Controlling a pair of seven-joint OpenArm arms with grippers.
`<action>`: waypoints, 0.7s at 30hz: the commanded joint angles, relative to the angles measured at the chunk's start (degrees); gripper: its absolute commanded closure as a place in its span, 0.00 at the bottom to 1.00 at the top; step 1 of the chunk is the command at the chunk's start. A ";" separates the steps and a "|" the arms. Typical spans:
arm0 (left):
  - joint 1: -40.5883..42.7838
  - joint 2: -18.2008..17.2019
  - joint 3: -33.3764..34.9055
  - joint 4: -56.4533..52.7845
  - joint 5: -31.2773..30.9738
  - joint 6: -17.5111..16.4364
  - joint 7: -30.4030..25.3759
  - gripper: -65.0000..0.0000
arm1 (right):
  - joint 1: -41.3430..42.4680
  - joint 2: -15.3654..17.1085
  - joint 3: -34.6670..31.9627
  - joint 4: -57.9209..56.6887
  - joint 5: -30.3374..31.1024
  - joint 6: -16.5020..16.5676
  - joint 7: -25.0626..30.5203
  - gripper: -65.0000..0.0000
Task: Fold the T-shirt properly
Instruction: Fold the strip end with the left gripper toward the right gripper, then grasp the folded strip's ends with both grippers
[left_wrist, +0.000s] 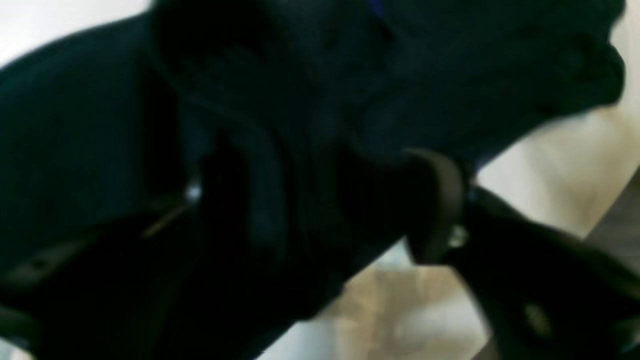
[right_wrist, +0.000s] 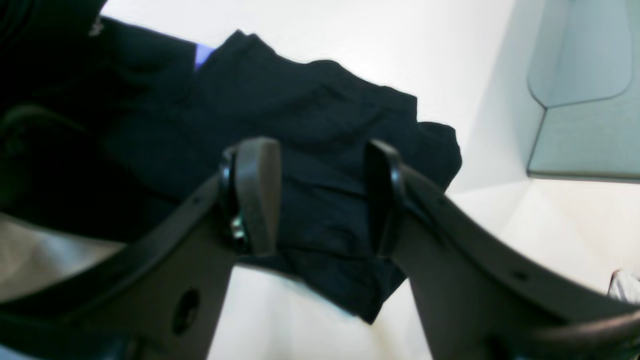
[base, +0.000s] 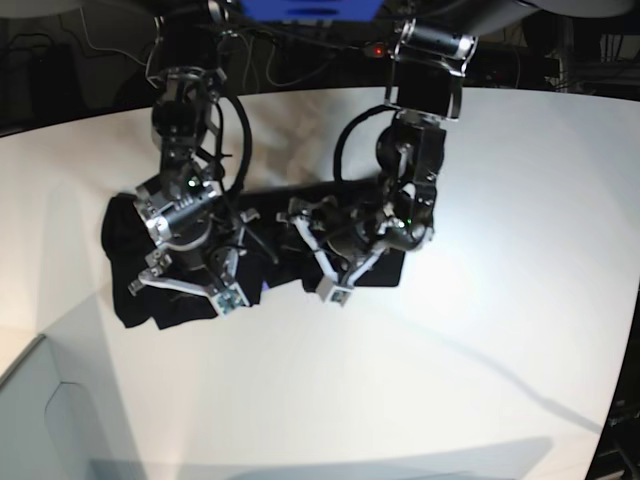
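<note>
Black T-shirt (base: 160, 290) rumpled under both wide pincers; white table (base: 500, 200) lies bare around.

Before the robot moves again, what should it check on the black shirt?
1. Right gripper open: ok, nothing between its jaws.
2. Left gripper let go of the T-shirt: cannot tell, its view is dark and blurred.
3. T-shirt flat: not ok, it lies bunched and creased.
4. T-shirt on the table: ok.
5. Fold neat: cannot tell, the arms hide much of it.
</note>
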 joint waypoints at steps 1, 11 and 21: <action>-1.63 -0.48 0.49 1.40 -2.57 -1.41 -0.81 0.20 | 1.09 -0.12 -0.10 1.02 -0.15 0.80 0.90 0.59; -3.21 -3.90 2.07 -1.58 -12.77 -2.55 -3.09 0.17 | 1.09 -0.03 -0.01 1.02 -0.15 0.80 0.90 0.59; -4.88 -1.27 2.07 -8.18 -13.29 -2.81 -8.01 0.17 | 1.80 0.94 -0.27 3.13 -0.23 0.80 -2.00 0.59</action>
